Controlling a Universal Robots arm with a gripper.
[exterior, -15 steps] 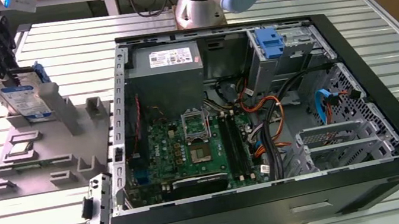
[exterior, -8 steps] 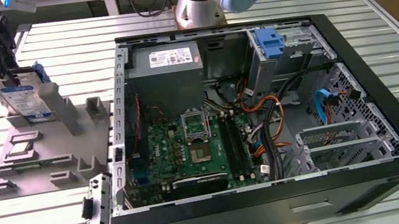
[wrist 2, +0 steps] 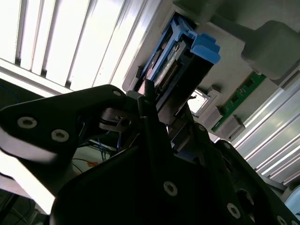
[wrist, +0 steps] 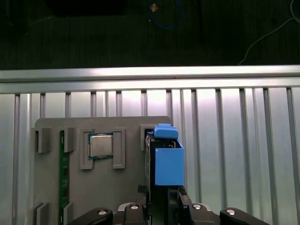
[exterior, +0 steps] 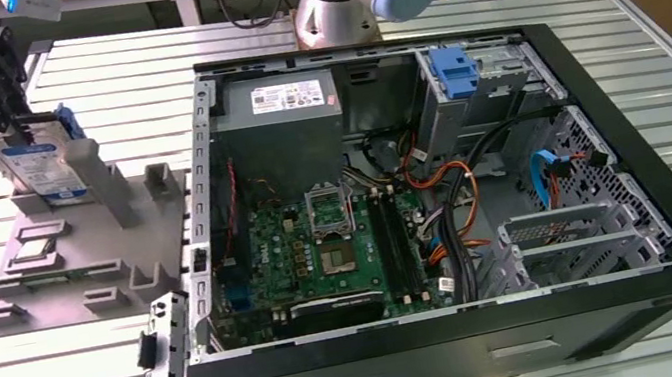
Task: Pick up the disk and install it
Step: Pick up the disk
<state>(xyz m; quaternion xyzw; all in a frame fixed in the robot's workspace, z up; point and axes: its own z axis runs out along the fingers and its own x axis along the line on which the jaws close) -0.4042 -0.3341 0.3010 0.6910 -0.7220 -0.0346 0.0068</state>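
Observation:
The disk, a silver drive with a white-and-blue label in a blue carrier, stands upright on its edge in a slot of the grey fixture at the exterior view's left. My gripper is at its upper end, shut on it with a finger against each side. In the first wrist view the disk's blue carrier runs out from between the gripper over the fixture. In the second wrist view the disk runs out from the gripper.
An open computer case lies at the exterior view's right, with motherboard, grey power supply, cables, and a drive bay holding a blue bracket. The fixture also holds a processor and a green memory stick. The table is slatted metal.

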